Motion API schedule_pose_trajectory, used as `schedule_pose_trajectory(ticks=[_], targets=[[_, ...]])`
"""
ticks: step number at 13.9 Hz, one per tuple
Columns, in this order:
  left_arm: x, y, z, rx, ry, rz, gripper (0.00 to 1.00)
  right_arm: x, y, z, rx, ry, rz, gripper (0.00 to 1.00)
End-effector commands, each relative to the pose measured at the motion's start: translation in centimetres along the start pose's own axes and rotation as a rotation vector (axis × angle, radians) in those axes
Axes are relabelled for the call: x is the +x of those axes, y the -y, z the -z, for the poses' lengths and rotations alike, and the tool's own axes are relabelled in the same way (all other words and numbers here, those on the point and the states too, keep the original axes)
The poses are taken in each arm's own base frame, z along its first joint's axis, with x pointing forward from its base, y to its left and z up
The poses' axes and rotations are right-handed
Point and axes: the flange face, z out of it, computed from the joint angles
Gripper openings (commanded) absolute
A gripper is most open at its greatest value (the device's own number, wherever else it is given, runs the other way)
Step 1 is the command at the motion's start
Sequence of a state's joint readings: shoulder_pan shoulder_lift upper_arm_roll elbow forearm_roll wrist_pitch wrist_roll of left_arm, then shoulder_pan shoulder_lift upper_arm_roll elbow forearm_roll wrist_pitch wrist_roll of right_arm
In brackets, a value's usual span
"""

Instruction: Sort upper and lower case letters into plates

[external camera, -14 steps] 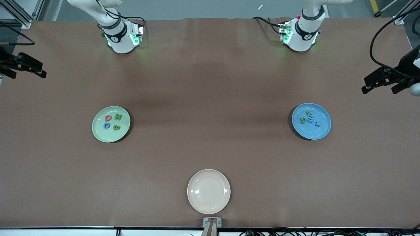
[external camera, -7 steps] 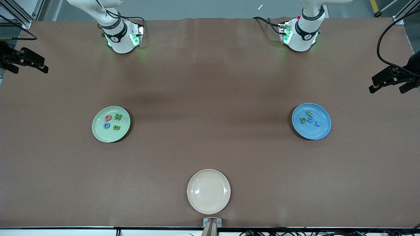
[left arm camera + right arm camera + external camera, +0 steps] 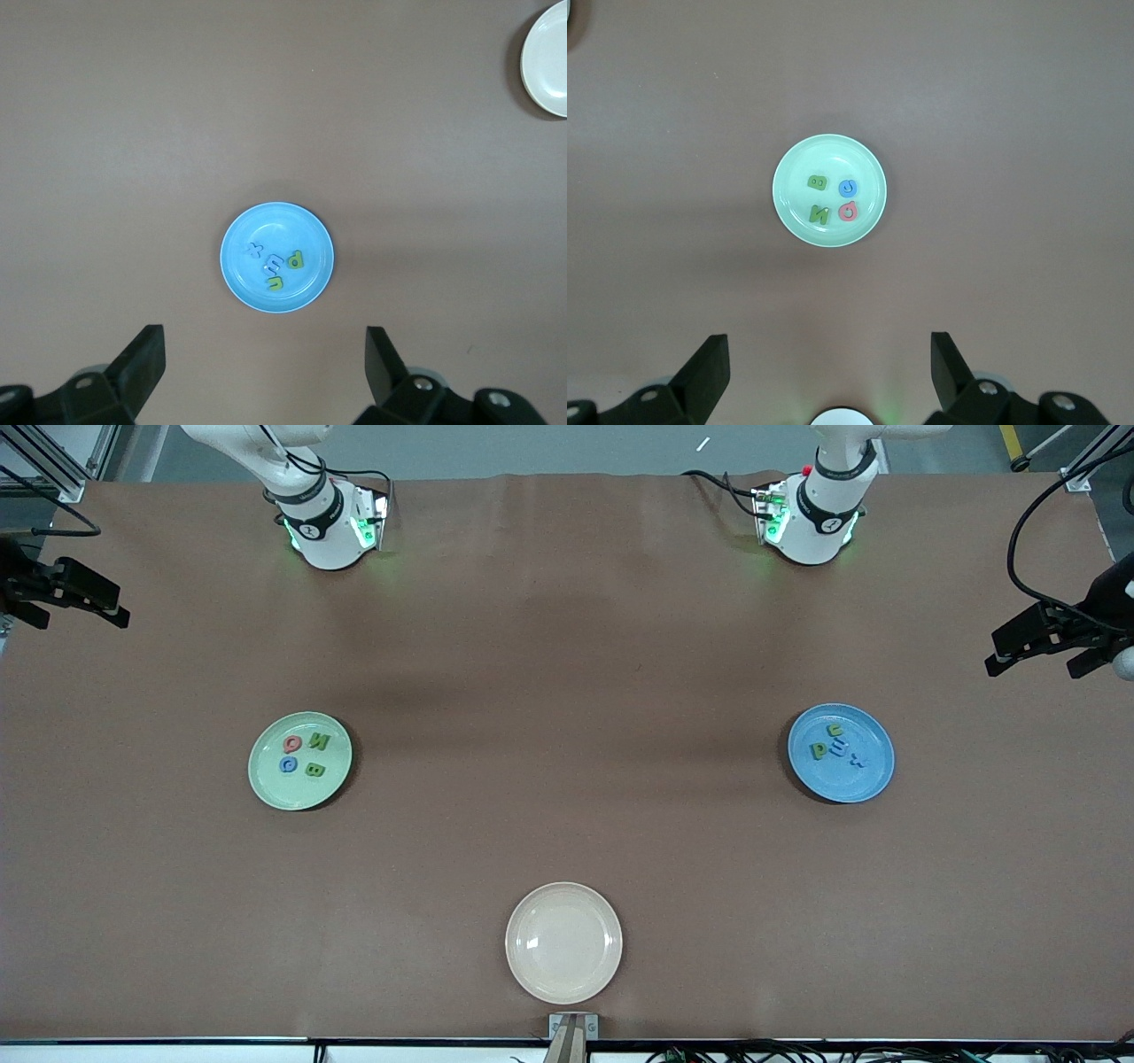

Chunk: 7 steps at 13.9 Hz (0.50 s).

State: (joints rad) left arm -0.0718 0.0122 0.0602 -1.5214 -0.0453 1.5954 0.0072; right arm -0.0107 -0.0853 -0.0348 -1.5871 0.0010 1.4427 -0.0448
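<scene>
Brown counter (image 3: pixel 567 646) | 2 plates already hold letters: pale green plate (image 3: pixel 299 793) nearest right end effector (image 3: pixel 75 593), blue plate (image 3: pixel 842 784) nearest left end effector (image 3: pixel 1045 646) | both wide, empty, parked high at counter ends.

Loads of open table (image 3: pixel 567 691) around the cream plate (image 3: pixel 563 942). Farther from the camera than it, only the green plate (image 3: pixel 299 761) toward the right arm's end and the blue plate (image 3: pixel 841 753) toward the left arm's end, both well apart from it.
</scene>
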Motion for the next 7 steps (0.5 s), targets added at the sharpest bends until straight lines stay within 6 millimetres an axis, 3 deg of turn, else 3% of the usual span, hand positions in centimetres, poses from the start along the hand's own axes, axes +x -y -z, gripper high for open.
schedule_pose_trajectory(ticks=[1, 7], targets=[[-0.62, 0.11, 1.08, 0.006, -0.013, 0.0, 0.99, -0.86, 0.11, 0.05, 0.01, -0.014, 0.004, 1.0], [-0.58, 0.21, 1.82, 0.003, -0.03, 0.002, 1.0, -0.83, 0.19, 0.08, 0.024, -0.017, 0.005, 1.0]])
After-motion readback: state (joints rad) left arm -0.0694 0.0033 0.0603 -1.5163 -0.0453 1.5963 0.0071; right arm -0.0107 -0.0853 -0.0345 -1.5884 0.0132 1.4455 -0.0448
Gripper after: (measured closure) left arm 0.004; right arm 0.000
